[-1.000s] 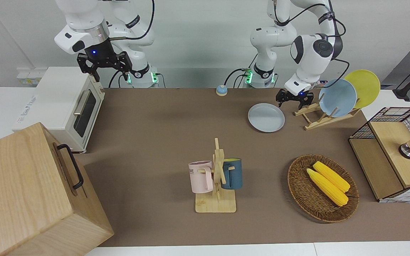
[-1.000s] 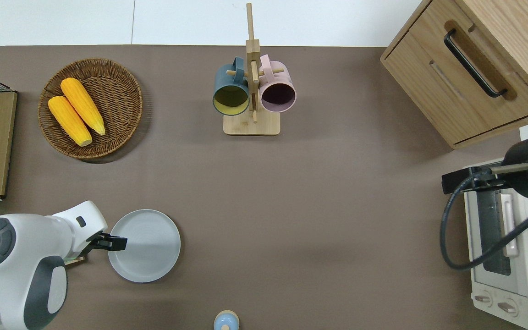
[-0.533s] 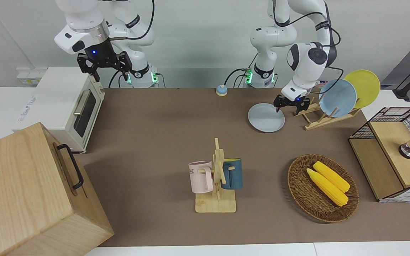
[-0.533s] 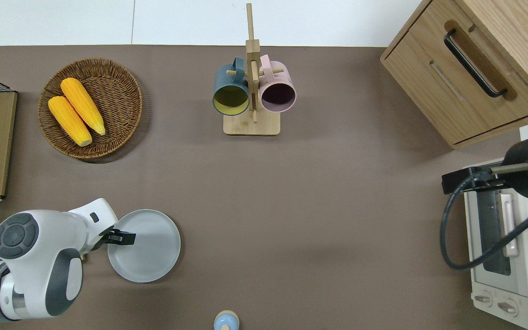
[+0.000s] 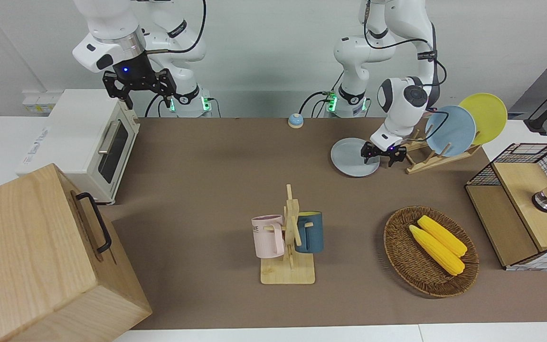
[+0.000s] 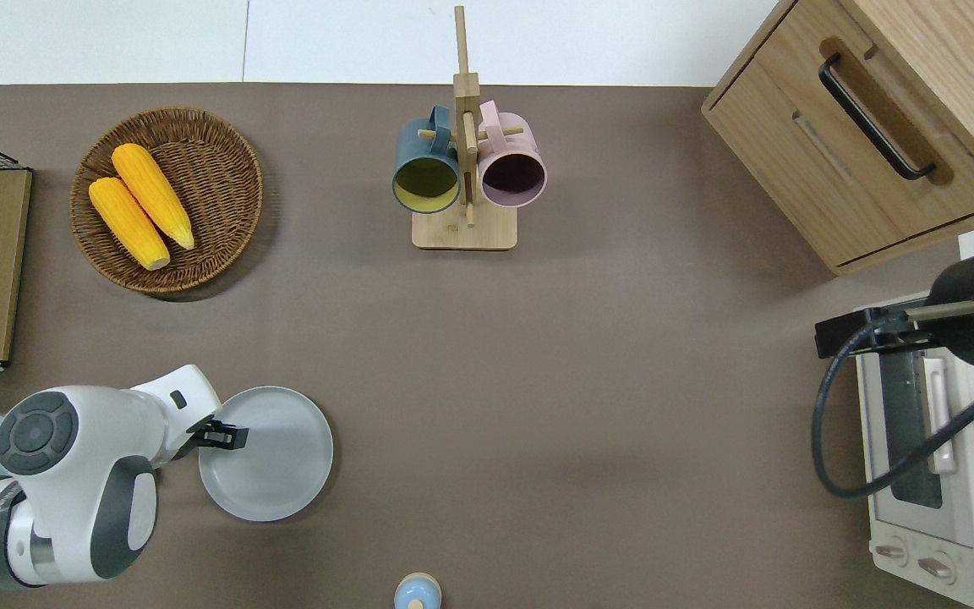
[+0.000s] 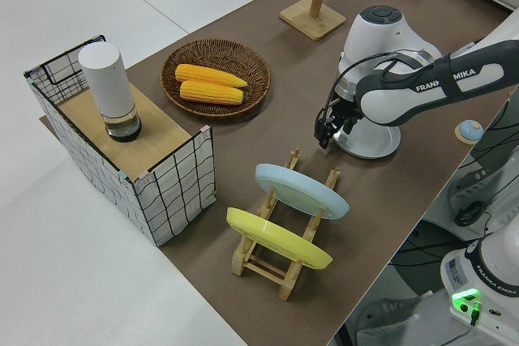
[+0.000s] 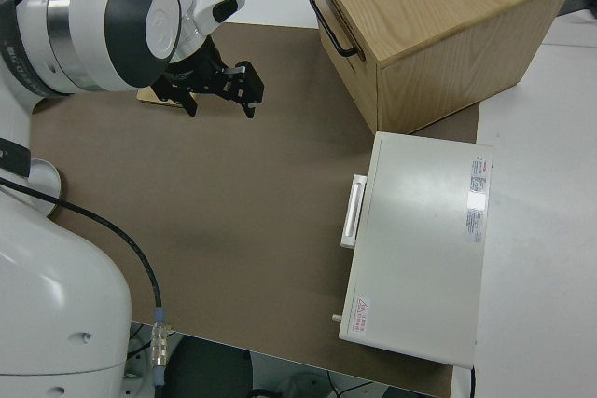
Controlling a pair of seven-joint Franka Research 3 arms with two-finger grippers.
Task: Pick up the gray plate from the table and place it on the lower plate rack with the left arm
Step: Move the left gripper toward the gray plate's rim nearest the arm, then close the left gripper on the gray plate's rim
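Gray plate (image 6: 271,457) lies flat on the table (image 6: 588,355), close to the robots' edge and toward the left arm's end. The left gripper (image 6: 229,436) is low over the plate's rim at about nine o'clock in the overhead view, the rim edge that faces the lower plate rack (image 5: 425,159). From the front one finger (image 5: 365,153) is over the plate and the other is outside the rim toward the rack, so the fingers stand apart astride the edge; whether either touches the plate I cannot tell. The rack stands just beside the plate, toward the left arm's end of the table, with a sky-blue plate (image 5: 451,130) and a yellow plate (image 5: 487,116) leaning in its slots.

Taking the gray plate as the dial's centre in the overhead view, a wicker basket (image 6: 229,139) holding two corn cobs (image 6: 140,216) sits at about eleven o'clock, a wooden mug stand (image 6: 464,182) with a blue and a pink mug at about one o'clock, and a small blue bell (image 6: 418,592) at about four o'clock near the robots' edge.

The right arm is parked, its gripper (image 5: 138,90) with fingers spread apart.
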